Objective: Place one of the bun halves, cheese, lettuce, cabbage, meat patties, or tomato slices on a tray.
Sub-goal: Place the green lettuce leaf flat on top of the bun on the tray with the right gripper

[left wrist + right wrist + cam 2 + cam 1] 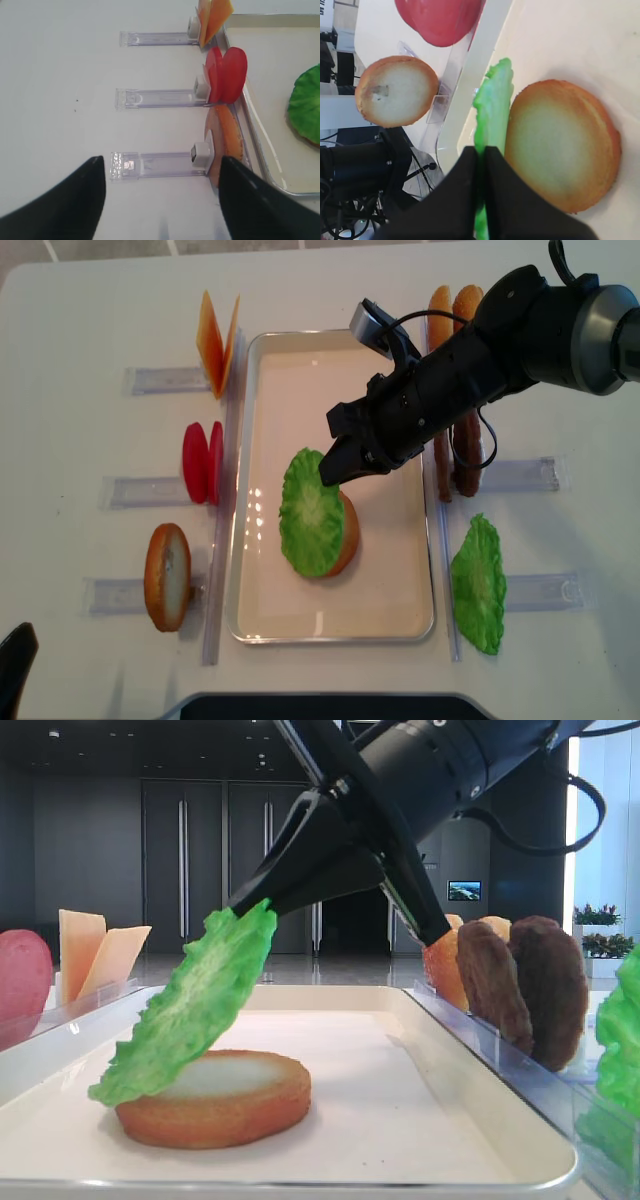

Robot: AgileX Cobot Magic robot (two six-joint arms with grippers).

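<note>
My right gripper point(335, 468) is shut on the upper edge of a frilly green lettuce point(312, 512) leaf. The leaf point(190, 1010) hangs tilted, and its lower part rests on a bun half point(215, 1100) lying flat face up in the cream tray point(390, 590). In the right wrist view the black jaws point(481, 150) pinch the lettuce point(492, 107) edge-on beside that bun point(560, 145). My left gripper point(161, 162) stands open over the table left of the tray, with nothing between its fingers.
Clear holders left of the tray carry cheese point(215, 340), tomato slices point(203, 462) and another bun half point(167, 562). On the right stand more buns point(450, 305), dark meat patties point(455, 455) and a second lettuce leaf point(478, 585).
</note>
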